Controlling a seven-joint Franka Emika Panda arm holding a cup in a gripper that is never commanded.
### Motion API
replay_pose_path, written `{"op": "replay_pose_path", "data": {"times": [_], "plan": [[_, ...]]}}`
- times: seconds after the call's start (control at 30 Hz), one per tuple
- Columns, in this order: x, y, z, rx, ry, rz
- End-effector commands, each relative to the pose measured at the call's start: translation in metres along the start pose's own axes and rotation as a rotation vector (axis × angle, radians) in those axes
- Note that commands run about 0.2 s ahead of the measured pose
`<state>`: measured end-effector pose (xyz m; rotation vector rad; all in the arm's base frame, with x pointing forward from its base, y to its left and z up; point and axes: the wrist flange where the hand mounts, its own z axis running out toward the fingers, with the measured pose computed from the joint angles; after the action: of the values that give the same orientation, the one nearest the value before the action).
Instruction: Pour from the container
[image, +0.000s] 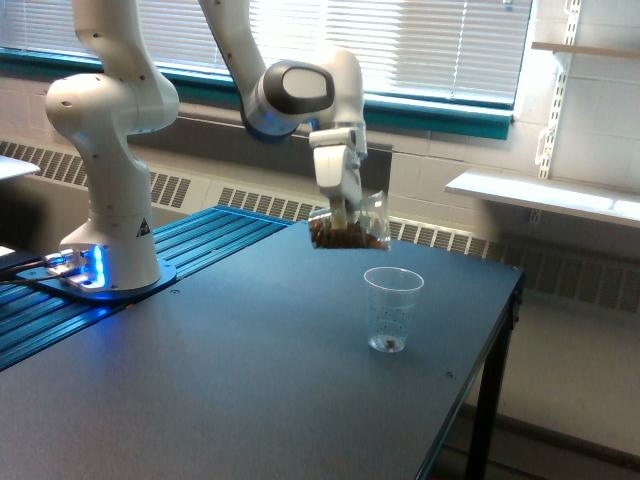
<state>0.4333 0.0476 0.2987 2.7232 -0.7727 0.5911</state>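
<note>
My gripper (343, 213) sits a little above the middle of the frame, held roughly level, and my fingers (341, 210) are clamped on the container (349, 230), a clear thin-walled cup that I hold in the air, tipped over so its mouth faces the right of the frame. Brown granules (343, 237) lie along its lower side, showing through the plastic. Below and slightly to the right of it, the smaller clear cup (393, 309) stands upright on the dark worktop (250, 390), apart from the container, with printed marks on its wall and a small bit of brownish-red matter at its bottom. My white arm (290, 95) runs up toward the top of the frame, and my base (105, 180) stands at the left on a blue ribbed surface (215, 235), with blue lights glowing near its foot. Behind, along the top of the frame, window blinds (400, 40) hang bright with daylight, and a white shelf (545, 195) juts from the wall at the right
</note>
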Motion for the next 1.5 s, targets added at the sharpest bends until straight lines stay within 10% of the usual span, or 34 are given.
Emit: {"op": "replay_pose_path", "data": {"times": [0.03, 1.5], "plan": [[0.024, 0.005, -0.014, -0.009, 0.034, -0.044], [0.039, 0.008, -0.009, -0.075, 0.018, -0.19]]}}
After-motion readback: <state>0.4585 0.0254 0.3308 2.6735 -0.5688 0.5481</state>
